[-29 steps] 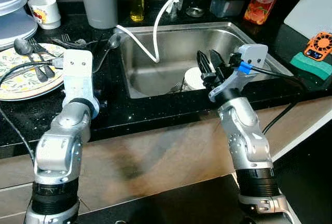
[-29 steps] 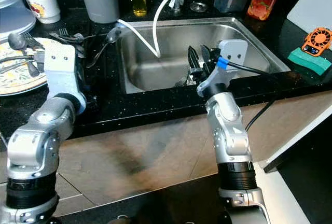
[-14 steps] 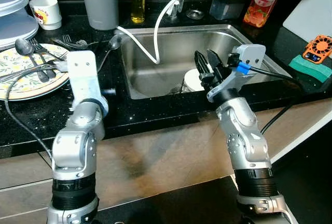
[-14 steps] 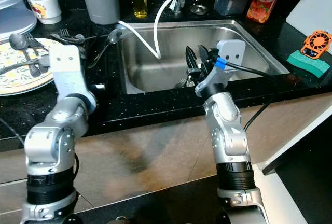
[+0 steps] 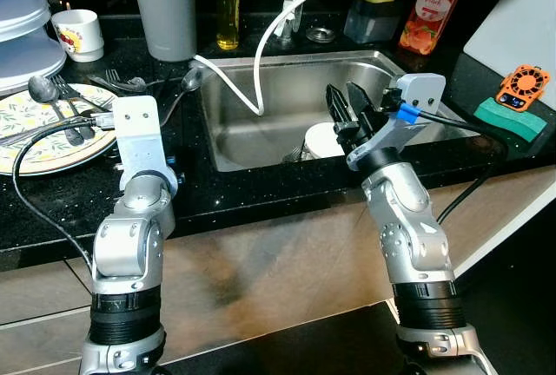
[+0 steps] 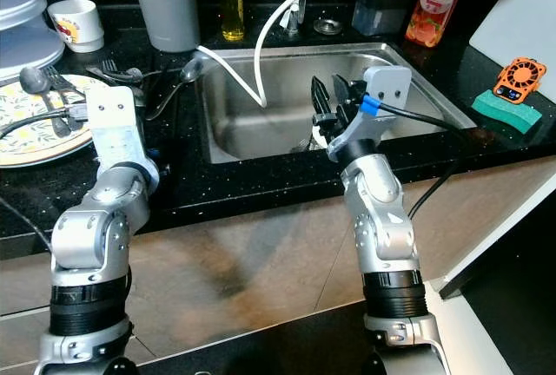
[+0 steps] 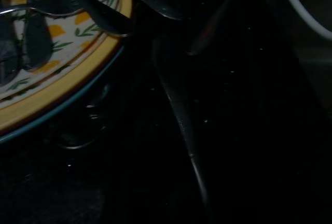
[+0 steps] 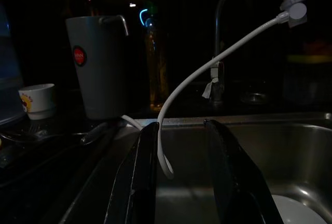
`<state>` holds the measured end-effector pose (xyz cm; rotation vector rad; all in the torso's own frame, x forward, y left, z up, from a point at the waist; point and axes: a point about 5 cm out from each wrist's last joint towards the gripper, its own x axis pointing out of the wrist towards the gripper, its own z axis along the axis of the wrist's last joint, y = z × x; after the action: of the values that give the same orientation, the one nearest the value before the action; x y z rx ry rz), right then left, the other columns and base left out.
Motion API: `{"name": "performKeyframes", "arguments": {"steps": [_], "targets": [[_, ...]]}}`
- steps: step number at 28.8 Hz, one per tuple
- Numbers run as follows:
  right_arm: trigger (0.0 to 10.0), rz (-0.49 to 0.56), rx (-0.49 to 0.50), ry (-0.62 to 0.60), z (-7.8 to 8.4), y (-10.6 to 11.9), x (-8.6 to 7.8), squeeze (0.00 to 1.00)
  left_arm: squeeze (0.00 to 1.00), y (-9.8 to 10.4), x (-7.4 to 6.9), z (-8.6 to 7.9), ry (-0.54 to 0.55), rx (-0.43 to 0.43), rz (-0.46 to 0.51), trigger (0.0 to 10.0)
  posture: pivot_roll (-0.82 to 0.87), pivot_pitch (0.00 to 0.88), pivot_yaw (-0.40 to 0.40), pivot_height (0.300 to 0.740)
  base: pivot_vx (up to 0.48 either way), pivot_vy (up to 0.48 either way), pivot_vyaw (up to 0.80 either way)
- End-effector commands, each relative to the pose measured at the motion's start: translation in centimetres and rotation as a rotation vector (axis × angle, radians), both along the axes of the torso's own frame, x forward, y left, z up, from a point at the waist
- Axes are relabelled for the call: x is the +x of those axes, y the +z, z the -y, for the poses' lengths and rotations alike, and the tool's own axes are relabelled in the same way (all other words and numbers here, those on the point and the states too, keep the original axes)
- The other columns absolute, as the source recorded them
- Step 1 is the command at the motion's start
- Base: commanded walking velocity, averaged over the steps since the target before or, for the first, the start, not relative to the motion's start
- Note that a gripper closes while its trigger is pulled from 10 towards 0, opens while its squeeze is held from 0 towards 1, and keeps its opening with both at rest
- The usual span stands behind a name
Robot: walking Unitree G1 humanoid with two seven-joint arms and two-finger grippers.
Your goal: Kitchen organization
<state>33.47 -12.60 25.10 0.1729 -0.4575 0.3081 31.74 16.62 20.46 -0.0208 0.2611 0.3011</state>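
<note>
The right gripper hangs at centre frame over the stainless steel sink, jaws apart and empty — a round white dish lies in the basin just below. The left gripper's arm reaches toward the yellow-rimmed patterned plate of cutlery at far left on the black speckled surface; I cannot tell how its jaws stand.

White dish in steel sink; patterned plate holding cutlery.

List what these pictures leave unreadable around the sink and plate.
- White dish in the sink: partly behind the right gripper, head views.
- Left gripper: finger state hidden behind its own wrist block, head views.
- Cutlery beside the plate: lost in darkness, left wrist view.
</note>
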Motion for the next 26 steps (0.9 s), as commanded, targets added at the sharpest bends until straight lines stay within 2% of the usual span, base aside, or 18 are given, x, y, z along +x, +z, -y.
{"name": "performKeyframes", "arguments": {"steps": [1,9,10,11,12,16,20,22,23,25,26], "targets": [[10.0,0.001,0.015,0.011,-0.1,0.2,-0.1,0.00,0.00,-2.0,-0.1,-0.3,0.019,-0.005,-0.097,0.0,0.14,0.048,-0.044,0.740,0.000,0.000,0.00],[10.0,-0.003,0.018,0.013,-0.1,0.1,-0.1,0.00,0.00,-1.3,0.4,-0.5,0.019,0.048,-0.053,0.0,0.14,0.053,-0.045,0.740,0.000,0.000,0.00],[10.0,-0.004,0.019,0.012,-0.1,0.1,-0.1,0.00,0.00,-1.0,0.5,-0.5,0.020,0.051,-0.037,0.6,0.14,0.053,-0.045,0.740,0.000,0.000,0.00],[10.0,-0.005,0.021,0.012,-0.1,0.1,-0.1,0.00,0.00,-0.7,0.6,-0.4,0.019,0.058,-0.021,0.6,0.14,0.057,-0.045,0.740,0.000,0.000,0.00],[10.0,-0.005,0.023,0.011,-0.1,0.1,-0.1,0.00,0.00,0.1,0.8,-0.1,-0.006,0.053,0.025,10.0,0.14,0.057,-0.045,0.740,0.000,0.000,0.00],[10.0,-0.007,0.026,0.012,0.0,0.2,0.0,0.00,0.00,3.7,1.3,1.4,-0.111,0.061,0.231,10.0,0.14,0.060,-0.047,0.740,0.000,0.000,0.00],[10.0,-0.006,0.028,0.013,-0.1,0.2,0.0,0.00,0.00,6.4,1.3,2.2,-0.180,0.054,0.388,10.0,0.14,0.060,-0.047,0.740,0.000,0.000,0.00],[10.0,-0.006,0.029,0.013,-0.1,0.3,0.0,0.00,0.00,7.2,1.4,2.6,-0.211,0.056,0.427,10.0,0.14,0.060,-0.047,0.740,0.000,0.000,0.00],[10.0,-0.004,0.031,0.012,-0.1,0.3,0.0,0.00,0.00,7.7,1.9,3.0,-0.248,0.032,0.445,10.0,0.13,0.064,-0.046,0.740,0.000,0.000,0.00],[10.0,-0.004,0.033,0.012,-0.1,0.4,0.1,0.00,0.00,8.0,2.5,3.4,-0.281,0.003,0.442,10.0,0.13,0.068,-0.049,0.740,0.000,0.000,0.00],[10.0,-0.003,0.034,0.011,-0.1,0.5,0.1,0.00,0.00,8.0,3.3,3.9,-0.322,-0.032,0.415,10.0,0.13,0.068,-0.049,0.740,0.000,0.000,0.00]]}}
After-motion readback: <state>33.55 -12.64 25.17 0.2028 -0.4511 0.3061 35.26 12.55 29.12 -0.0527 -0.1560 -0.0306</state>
